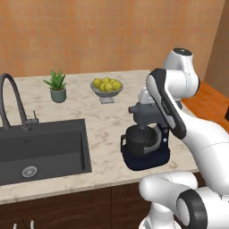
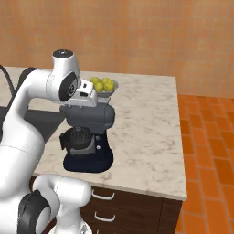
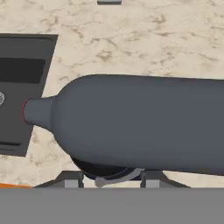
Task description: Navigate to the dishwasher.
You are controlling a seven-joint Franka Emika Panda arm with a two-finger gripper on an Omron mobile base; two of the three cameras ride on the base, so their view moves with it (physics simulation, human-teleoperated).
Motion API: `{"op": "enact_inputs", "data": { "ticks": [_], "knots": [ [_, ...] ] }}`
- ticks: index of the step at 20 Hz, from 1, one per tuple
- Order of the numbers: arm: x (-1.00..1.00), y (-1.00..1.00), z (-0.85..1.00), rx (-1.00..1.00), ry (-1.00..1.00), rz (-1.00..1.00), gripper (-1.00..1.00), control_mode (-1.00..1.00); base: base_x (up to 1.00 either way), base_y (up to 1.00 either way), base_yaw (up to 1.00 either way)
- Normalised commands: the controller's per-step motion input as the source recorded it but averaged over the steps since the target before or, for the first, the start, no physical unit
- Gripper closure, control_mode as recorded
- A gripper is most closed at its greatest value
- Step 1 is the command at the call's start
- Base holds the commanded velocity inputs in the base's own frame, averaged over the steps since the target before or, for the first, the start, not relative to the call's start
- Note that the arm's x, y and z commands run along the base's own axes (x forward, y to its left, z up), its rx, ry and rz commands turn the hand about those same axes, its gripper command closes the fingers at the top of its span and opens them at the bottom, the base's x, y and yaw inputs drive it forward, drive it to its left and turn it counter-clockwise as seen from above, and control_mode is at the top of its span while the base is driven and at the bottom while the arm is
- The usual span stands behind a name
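The dishwasher is out of view. My gripper (image 3: 108,180) hangs just above the head of a dark grey stand mixer (image 3: 140,122) on the marble counter (image 1: 105,123). Its two fingertips (image 3: 70,180) stand apart, open, with nothing between them. In the right base view the hand (image 2: 86,97) sits right over the mixer (image 2: 87,137). Below the counter edge are dark brown cabinet fronts (image 1: 89,208) and drawers with silver handles (image 2: 103,196).
A black sink (image 1: 40,152) with a curved faucet (image 1: 11,100) lies at the left. A potted plant (image 1: 57,87) and a bowl of lemons (image 1: 107,86) stand at the back. Orange tile floor (image 2: 205,151) lies past the counter's right end.
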Motion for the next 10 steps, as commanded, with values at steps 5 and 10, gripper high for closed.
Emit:
{"op": "enact_inputs", "data": {
  "ticks": [5, 10],
  "knots": [
    [-0.2, -0.01, 0.0, 0.0, -0.03, 0.0, -1.0, -1.0, 0.0, 0.0, 0.0],
    [-0.39, -0.18, 0.0, 0.04, -0.09, 0.0, -1.0, -1.0, 0.0, 0.0, 0.0]
  ]
}}
